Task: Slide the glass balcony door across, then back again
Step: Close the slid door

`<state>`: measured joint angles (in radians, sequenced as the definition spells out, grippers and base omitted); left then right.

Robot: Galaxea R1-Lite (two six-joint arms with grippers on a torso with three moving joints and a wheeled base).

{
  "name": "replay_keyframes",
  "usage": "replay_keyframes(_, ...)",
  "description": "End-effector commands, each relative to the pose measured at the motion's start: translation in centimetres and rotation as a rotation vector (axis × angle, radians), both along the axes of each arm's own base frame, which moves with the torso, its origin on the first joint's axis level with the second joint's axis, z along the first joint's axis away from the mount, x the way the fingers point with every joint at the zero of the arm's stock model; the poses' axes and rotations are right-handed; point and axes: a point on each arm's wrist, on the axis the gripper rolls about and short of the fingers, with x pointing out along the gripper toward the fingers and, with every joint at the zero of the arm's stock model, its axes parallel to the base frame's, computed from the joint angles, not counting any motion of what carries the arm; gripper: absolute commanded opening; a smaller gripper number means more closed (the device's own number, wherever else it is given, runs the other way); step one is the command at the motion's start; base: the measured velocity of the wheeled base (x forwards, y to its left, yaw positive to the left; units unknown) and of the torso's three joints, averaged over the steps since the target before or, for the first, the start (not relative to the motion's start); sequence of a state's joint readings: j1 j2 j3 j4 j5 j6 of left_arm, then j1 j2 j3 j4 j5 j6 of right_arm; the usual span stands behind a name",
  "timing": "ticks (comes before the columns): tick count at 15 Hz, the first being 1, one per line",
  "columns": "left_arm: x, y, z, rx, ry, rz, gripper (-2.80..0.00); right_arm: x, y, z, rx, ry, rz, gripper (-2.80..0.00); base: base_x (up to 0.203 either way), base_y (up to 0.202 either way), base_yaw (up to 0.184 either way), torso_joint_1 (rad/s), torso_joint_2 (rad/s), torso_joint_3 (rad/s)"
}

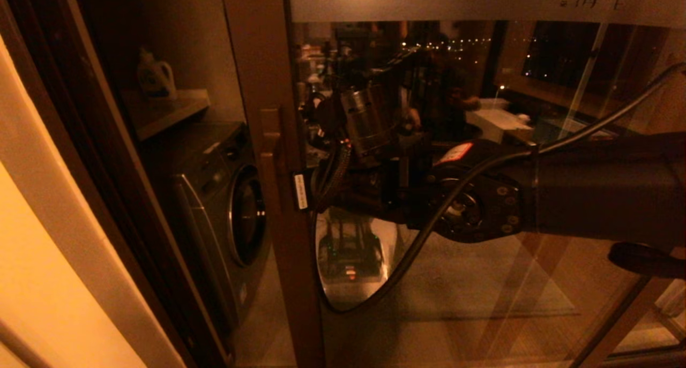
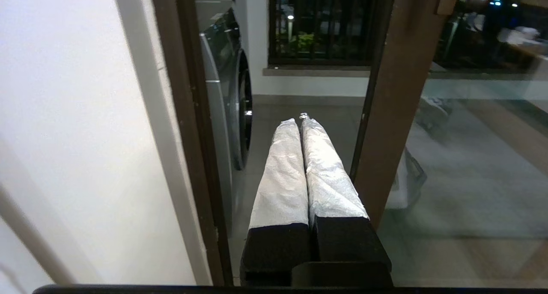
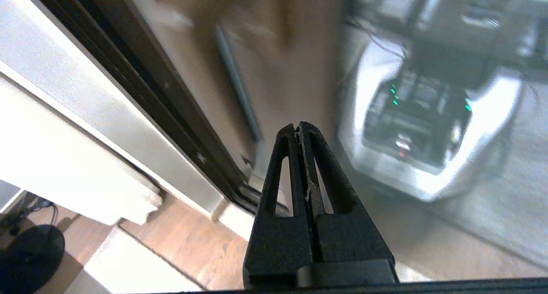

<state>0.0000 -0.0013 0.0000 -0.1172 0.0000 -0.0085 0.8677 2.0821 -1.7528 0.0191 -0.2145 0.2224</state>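
The glass balcony door (image 1: 482,282) stands partly slid aside, with an open gap between its brown stile (image 1: 268,62) and the dark jamb (image 1: 107,170). Its blocky wooden handle (image 1: 270,137) sits on the stile, and a frosted band (image 1: 455,1) with dark characters runs along the top. My right arm (image 1: 536,196) reaches in from the right to the stile just below the handle. My right gripper (image 3: 298,125) is shut and empty, pointing down along the stile (image 3: 278,71) towards the floor track. My left gripper (image 2: 299,119), with white-wrapped fingers, is shut inside the gap beside the stile's edge (image 2: 398,114). It does not show in the head view.
A washing machine (image 1: 220,196) stands just beyond the gap. A detergent bottle (image 1: 155,77) sits on a shelf (image 1: 166,108) above it. A dark window with vertical bars (image 2: 321,24) is at the far end. A white wall (image 2: 64,114) borders the jamb (image 2: 188,114). The robot's base is reflected in the glass (image 3: 428,114).
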Motion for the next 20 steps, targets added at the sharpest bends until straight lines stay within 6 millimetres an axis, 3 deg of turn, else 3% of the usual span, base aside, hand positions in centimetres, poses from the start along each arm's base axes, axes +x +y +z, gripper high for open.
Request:
replay_keyframes(1, 0.3, 0.0, -1.1, -0.001, 0.040, 0.000, -2.80, -2.0, -2.6, 2.4, 0.026, -0.016, -0.011, -2.80, 0.000, 0.000, 0.000, 0.000, 0.00, 0.000)
replay_keyframes(4, 0.3, 0.0, -1.1, -0.001, 0.041, 0.000, -2.80, -4.4, -6.5, 3.3, 0.018, 0.000, -0.042, -2.80, 0.000, 0.000, 0.000, 0.000, 0.00, 0.000)
replay_keyframes(9, 0.3, 0.0, -1.1, -0.001, 0.040, 0.000, -2.80, -10.6, -14.4, 4.7, 0.018, -0.041, -0.183, -2.80, 0.000, 0.000, 0.000, 0.000, 0.00, 0.000)
replay_keyframes(16, 0.3, 0.0, -1.1, -0.001, 0.040, 0.000, -2.80, -21.5, -29.1, 8.0, 0.079, -0.180, -0.453, -2.80, 0.000, 0.000, 0.000, 0.000, 0.00, 0.000)
replay_keyframes(18, 0.3, 0.0, -1.1, -0.001, 0.040, 0.000, -2.80, -25.4, -32.3, 7.8, 0.055, -0.247, -0.616, -2.80, 0.000, 0.000, 0.000, 0.000, 0.00, 0.000)
replay_keyframes(20, 0.3, 0.0, -1.1, -0.001, 0.040, 0.000, -2.80, -29.6, -34.0, 7.1, -0.012, -0.325, -0.758, -2.80, 0.000, 0.000, 0.000, 0.000, 0.00, 0.000)
